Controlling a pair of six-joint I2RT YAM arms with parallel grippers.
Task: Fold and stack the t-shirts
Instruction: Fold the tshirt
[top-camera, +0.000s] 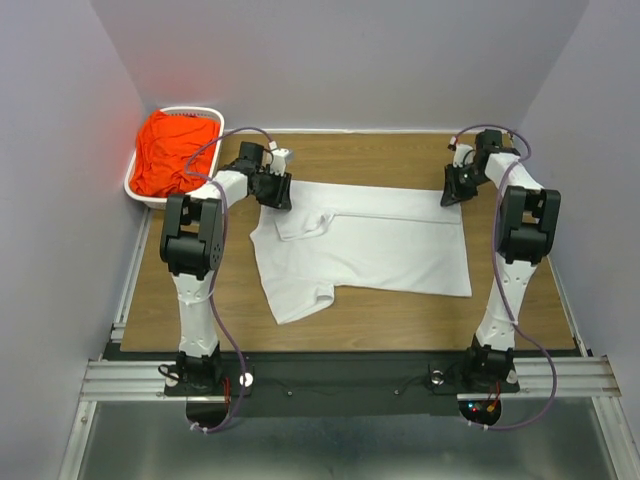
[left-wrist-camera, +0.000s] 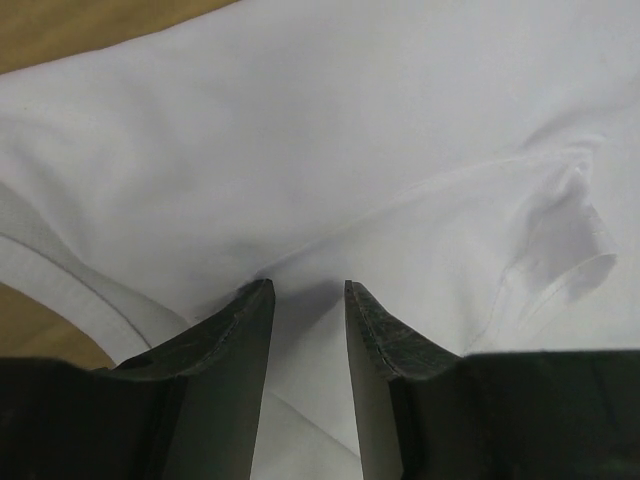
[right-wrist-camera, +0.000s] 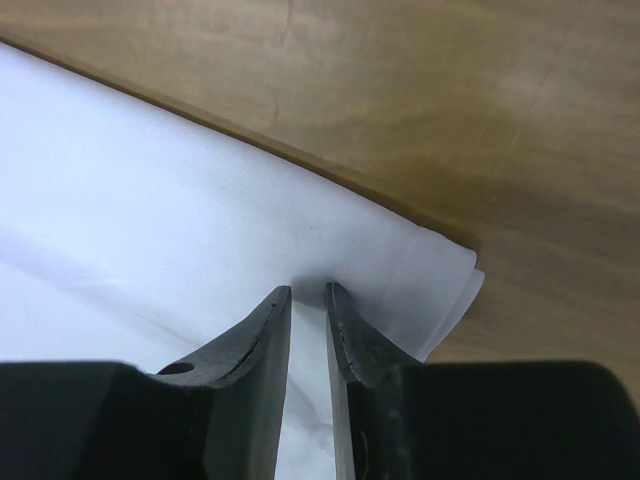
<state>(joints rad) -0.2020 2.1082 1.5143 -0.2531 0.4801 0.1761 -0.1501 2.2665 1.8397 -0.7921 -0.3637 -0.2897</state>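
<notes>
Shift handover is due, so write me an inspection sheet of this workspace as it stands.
Surface: wooden table, wood showing all round the spread cloth.
Job's things: white t-shirt spread flat mid-table, its far-left sleeve apparently folded over; orange-red t-shirt bunched in the white basket at the far left corner.
Clutter: nothing seen.
Grippers: left gripper on the white shirt's far left part, jaws parted over cloth, grip unclear; right gripper slightly open at the shirt, not gripping it, near its far right corner.
Cables: purple cables loop along both arms.
Surroundings: grey walls; metal rail at the near edge.
</notes>
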